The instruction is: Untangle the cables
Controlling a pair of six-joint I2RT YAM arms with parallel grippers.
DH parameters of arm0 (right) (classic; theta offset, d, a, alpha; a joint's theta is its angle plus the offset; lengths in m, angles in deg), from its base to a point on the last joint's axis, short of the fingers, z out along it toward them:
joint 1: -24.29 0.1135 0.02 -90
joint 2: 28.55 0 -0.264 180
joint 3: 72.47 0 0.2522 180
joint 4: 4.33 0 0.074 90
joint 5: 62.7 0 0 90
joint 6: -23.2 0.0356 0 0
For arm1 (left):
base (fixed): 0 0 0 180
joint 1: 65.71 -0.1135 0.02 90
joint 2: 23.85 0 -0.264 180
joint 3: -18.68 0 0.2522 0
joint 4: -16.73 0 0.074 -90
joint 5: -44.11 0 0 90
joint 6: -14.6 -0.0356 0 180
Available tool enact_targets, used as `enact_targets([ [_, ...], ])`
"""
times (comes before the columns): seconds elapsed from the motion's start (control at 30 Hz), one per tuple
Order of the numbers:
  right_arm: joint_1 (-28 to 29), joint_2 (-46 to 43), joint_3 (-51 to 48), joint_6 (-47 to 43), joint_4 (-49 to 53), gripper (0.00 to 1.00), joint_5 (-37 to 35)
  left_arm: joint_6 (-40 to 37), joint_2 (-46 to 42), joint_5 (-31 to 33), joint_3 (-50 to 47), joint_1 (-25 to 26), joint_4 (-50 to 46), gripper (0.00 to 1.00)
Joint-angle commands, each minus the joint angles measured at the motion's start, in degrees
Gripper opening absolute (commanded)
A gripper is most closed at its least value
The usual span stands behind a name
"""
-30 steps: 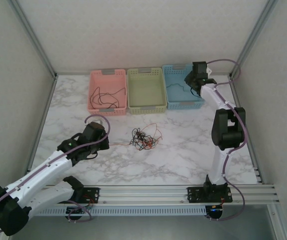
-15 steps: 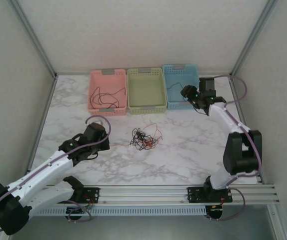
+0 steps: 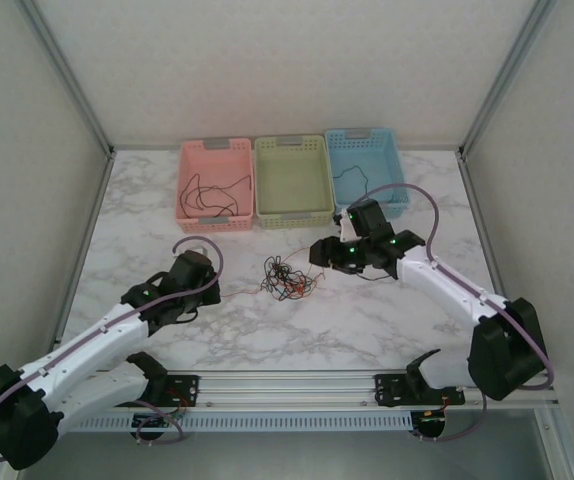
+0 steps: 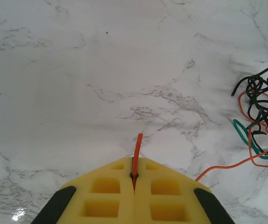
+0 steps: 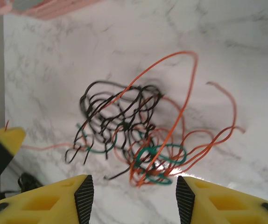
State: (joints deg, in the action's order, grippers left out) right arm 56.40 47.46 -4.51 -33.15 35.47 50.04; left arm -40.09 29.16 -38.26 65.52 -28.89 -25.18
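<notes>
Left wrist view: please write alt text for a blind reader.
The left gripper is shut on an orange cable, whose tip pokes out over the marble table. A tangle of black, orange and green cables lies at the right edge.

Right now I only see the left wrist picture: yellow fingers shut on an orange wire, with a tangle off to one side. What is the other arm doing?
Observer: The right gripper sits across the tangle from the left gripper, open and pointed at it.
Operator: Is anything else on the table?
Observer: Three baskets stand along the far edge: a pink basket, a green basket and a blue basket.
Operator: Is anything in them?
Observer: A black cable lies in the pink one and a dark cable in the blue one. The green one looks empty.
</notes>
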Motion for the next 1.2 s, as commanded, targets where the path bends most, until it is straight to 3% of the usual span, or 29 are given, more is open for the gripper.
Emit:
enact_targets([
  [0.0,2.8,-2.1,-0.1,-3.5,3.8,0.52,-1.1,1.1,0.2,-0.3,0.1,0.5,0.7,0.00],
  [0.13,5.9,1.2,3.9,-8.0,8.7,0.52,-8.1,0.1,-0.6,1.4,1.3,0.5,-1.7,0.00],
  [0.23,8.0,2.3,5.1,-12.2,9.0,0.59,-8.0,-0.3,-1.5,2.3,1.4,0.5,-2.8,0.00],
  [0.47,10.3,3.6,6.2,-20.7,6.9,0.70,-15.0,0.3,-2.5,2.2,0.8,0.5,-2.5,0.00],
  [0.63,12.8,5.9,6.7,-24.4,5.7,0.70,-15.3,-1.0,-3.8,3.8,1.5,0.5,-5.8,0.00],
  [0.93,15.3,14.8,13.6,-30.3,8.5,0.68,-23.3,-0.9,-4.3,3.7,1.7,0.5,-5.4,0.00],
  [1.17,15.8,17.9,14.6,-31.2,9.3,0.66,-22.6,-1.1,-4.2,4.0,1.8,0.5,-5.5,0.00],
])
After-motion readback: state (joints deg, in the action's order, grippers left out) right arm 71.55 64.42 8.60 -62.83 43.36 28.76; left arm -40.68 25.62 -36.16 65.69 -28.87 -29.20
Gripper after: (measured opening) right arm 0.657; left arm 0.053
